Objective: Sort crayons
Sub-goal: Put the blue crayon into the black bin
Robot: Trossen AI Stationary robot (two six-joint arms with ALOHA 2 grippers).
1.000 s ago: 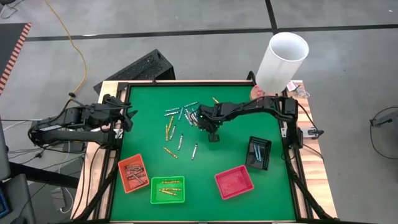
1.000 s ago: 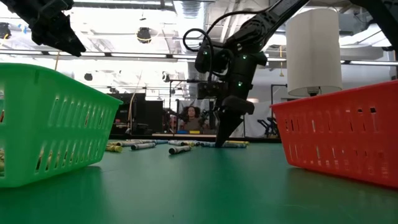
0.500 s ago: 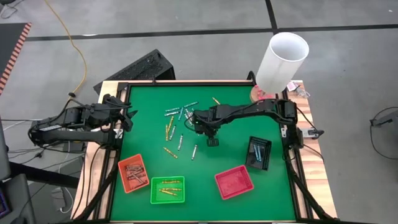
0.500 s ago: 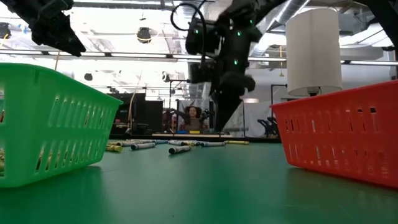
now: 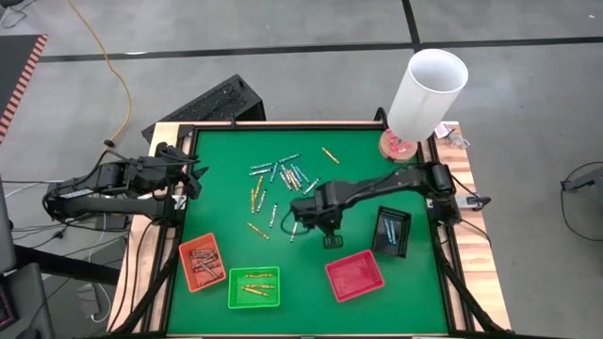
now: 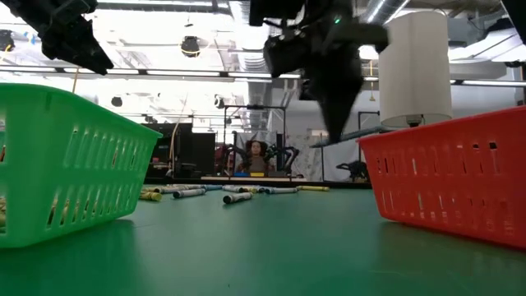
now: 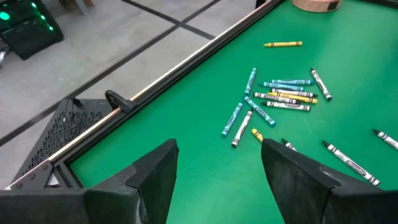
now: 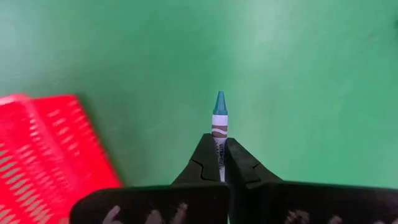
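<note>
Our right gripper (image 8: pixel 219 163) has its jaws clenched on a light blue crayon (image 8: pixel 219 118), whose tip sticks out past the fingertips. In the high view the right gripper (image 5: pixel 332 240) hangs above the green desk (image 5: pixel 217 221) just short of the red tray (image 5: pixel 355 276), with the black tray (image 5: pixel 392 232) off toward the desk's right edge. We judge this crayon is on its way to one of those two trays; we cannot yet tell which.

Our left gripper (image 7: pixel 217 180) waits with its jaws about half open, holding nothing, near the far left corner of the desk.

As for progress, the sorting looks partly done. The orange tray (image 5: pixel 202 262) near the front left corner holds several reddish-brown crayons, the green tray (image 5: pixel 253 287) beside it holds a few yellow-gold ones, and the black tray has a couple of thin sticks whose colour we cannot make out. The red tray looks bare as far as we can see.

A good deal is left: the loose crayons (image 5: pixel 278 179) lie scattered across the far middle of the desk, blue, silvery and yellow mixed, with a single yellow crayon (image 5: pixel 329 154) apart near the far edge and a few strays closer to the centre.
</note>
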